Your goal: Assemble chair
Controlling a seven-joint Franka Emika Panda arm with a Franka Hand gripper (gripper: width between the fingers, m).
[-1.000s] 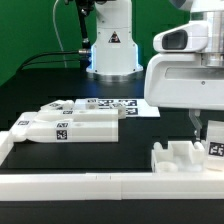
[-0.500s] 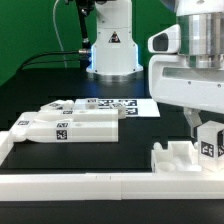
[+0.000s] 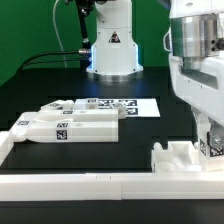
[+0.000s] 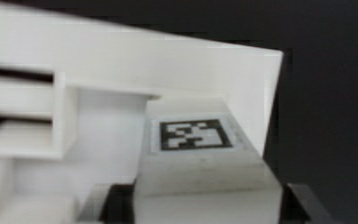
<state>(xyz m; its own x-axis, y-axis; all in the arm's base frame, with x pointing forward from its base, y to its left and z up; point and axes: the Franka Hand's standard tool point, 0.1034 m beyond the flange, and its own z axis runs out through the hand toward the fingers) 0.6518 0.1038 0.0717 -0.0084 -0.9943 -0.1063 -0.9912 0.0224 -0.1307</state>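
While our gripper [image 3: 210, 142] clamps the tagged block [image 4: 195, 136] beside the slotted piece [image 3: 172, 157], we judge letting go of it comes next.

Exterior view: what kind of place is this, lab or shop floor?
Probably a robotics lab test bench: an arm base on a black table, a green backdrop, and white chair parts wearing square tags beside the marker board.
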